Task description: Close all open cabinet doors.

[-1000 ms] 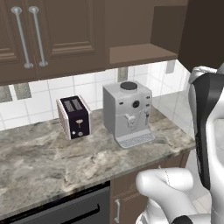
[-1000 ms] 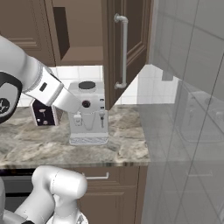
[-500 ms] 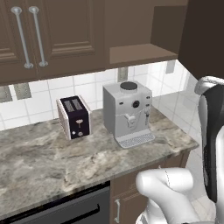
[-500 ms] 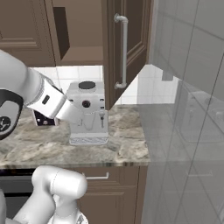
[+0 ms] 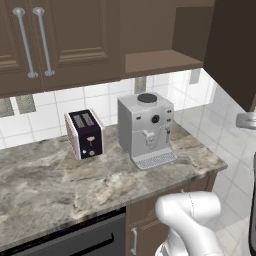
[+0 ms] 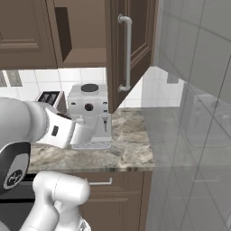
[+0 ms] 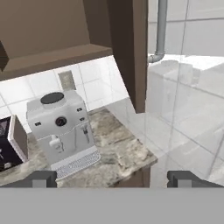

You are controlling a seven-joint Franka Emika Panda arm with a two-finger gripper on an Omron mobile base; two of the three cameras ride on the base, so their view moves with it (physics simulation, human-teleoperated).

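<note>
Looking over a grey tiled wall (image 6: 194,113) filling the 3 o'clock half of the right base view, glossy and close. Next in size, the marble counter (image 5: 45,185), running out to an edge near the wall. Above it, at 12 o'clock, an open cabinet door (image 6: 131,45) swung out edge-on, silver bar handle (image 6: 127,54) facing the wall; bare shelf (image 5: 160,61) exposed behind. Closed pair of cabinet doors (image 5: 75,35) at 11 o'clock in the left base view, nothing to do there. Below the shelf, the white coffee machine (image 5: 146,129), then the small black toaster (image 5: 85,134) at its 9 o'clock. Smallest of all, the gripper (image 7: 112,178): fingertips spread wide at 6 o'clock in the hand view, nothing between them, well short of the door.

Risk from here, by judgement: little room between door and wall, so a wide swing could clip the wall or snag the handle; pushing low could knock the coffee machine.
</note>
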